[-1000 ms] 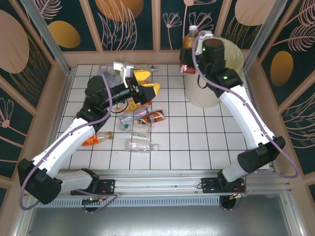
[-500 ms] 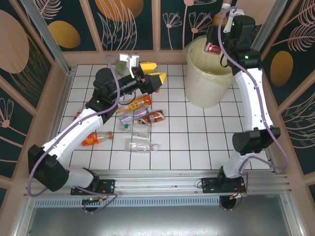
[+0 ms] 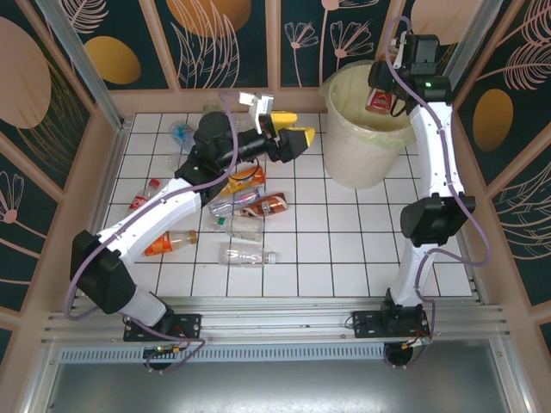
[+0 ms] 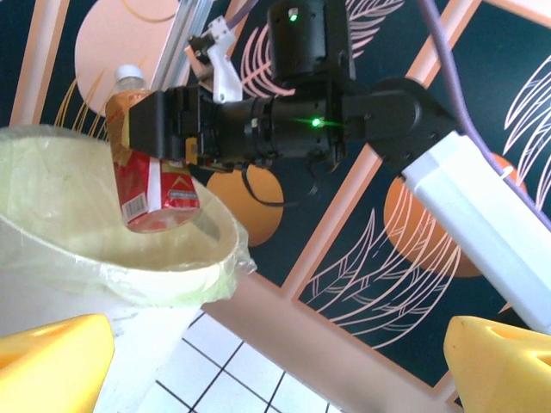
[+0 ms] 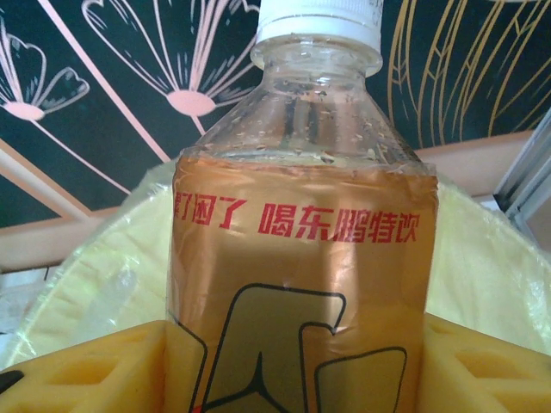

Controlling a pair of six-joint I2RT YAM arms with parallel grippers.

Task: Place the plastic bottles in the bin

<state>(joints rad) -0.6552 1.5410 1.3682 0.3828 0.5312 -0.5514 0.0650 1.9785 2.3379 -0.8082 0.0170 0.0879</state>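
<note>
One bottle [image 5: 301,258] gripped by right end effector [image 3: 383,93] over one bin [image 3: 344,155] | left end effector [image 3: 293,129] open | about eight loose bottles [image 3: 247,255]

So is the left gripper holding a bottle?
No: the left gripper is open, its yellow fingers wide apart with nothing between them.

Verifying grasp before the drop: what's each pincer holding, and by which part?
Right pincer grips a plastic bottle by its labelled body, over the bin. Left pincer is open, holding nothing.
</note>
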